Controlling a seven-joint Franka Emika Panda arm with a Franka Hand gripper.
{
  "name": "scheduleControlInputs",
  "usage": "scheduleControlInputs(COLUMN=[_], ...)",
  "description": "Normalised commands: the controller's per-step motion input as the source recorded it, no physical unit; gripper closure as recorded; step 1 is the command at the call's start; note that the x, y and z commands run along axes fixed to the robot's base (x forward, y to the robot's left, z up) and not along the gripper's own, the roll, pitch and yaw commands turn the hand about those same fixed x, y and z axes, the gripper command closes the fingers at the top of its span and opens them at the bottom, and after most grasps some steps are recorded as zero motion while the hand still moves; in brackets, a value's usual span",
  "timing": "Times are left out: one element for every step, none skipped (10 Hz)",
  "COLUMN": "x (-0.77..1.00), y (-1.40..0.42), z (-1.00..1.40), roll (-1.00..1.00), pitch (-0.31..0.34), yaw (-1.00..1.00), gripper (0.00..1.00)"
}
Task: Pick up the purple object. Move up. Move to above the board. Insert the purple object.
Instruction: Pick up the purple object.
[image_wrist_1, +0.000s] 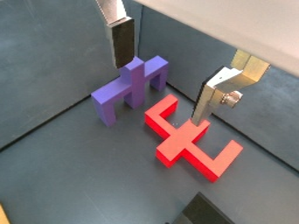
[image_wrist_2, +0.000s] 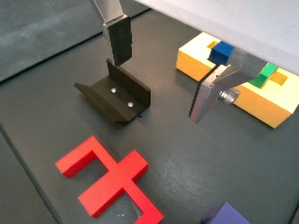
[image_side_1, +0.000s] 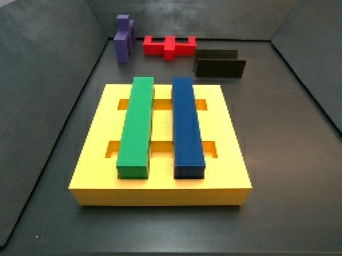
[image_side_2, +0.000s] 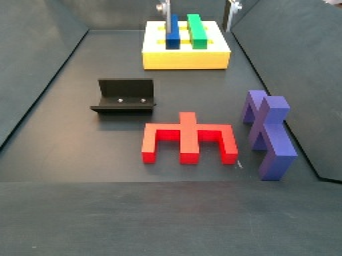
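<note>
Progress is nil so far: none of the four steps looks begun. In a side view, going left to right, the purple object (image_side_1: 123, 37) stands at the far end of the counter (image_side_1: 281, 130), the red piece (image_side_1: 170, 44) just beside it, then the fixture (image_side_1: 219, 64); the board (image_side_1: 163, 178) lies well apart, nearer the camera, already carrying a green bar (image_side_1: 136, 128) and a blue bar (image_side_1: 187, 125). In a wrist view the gripper (image_wrist_1: 166, 77) hovers high over the open table between the board and the red piece, its fingers (image_wrist_1: 122, 42) spread and holding nothing. Pickup, lift, carry and insertion all remain.
</note>
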Motion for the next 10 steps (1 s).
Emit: scheduleControlInputs(x=[-0.55,-0.56,-0.61,-0.69,-0.73,-0.65,-0.55,-0.48,-0.31,-0.02], y=[0.17,0.09,0.16,0.24,0.29,0.23,0.18,0.14,0.25,0.39], z=[0.00,0.00,-0.04,-0.16,-0.22,-0.17,-0.26,-0.27,-0.19,-0.25], roll=[-0.07,-0.06,0.00,-0.03,-0.04,0.00,0.00,0.00,0.00,0.00], pitch=[-0.144,-0.097,-0.044,-0.006,0.000,-0.001,0.000,0.000,-0.083,-0.139], yaw=[-0.53,-0.66,-0.66,-0.57,-0.51,-0.61,-0.70,-0.76,-0.69,-0.64], gripper=[0.00,0.00,0.00,0.00,0.00,0.00,0.00,0.00,0.00,0.00])
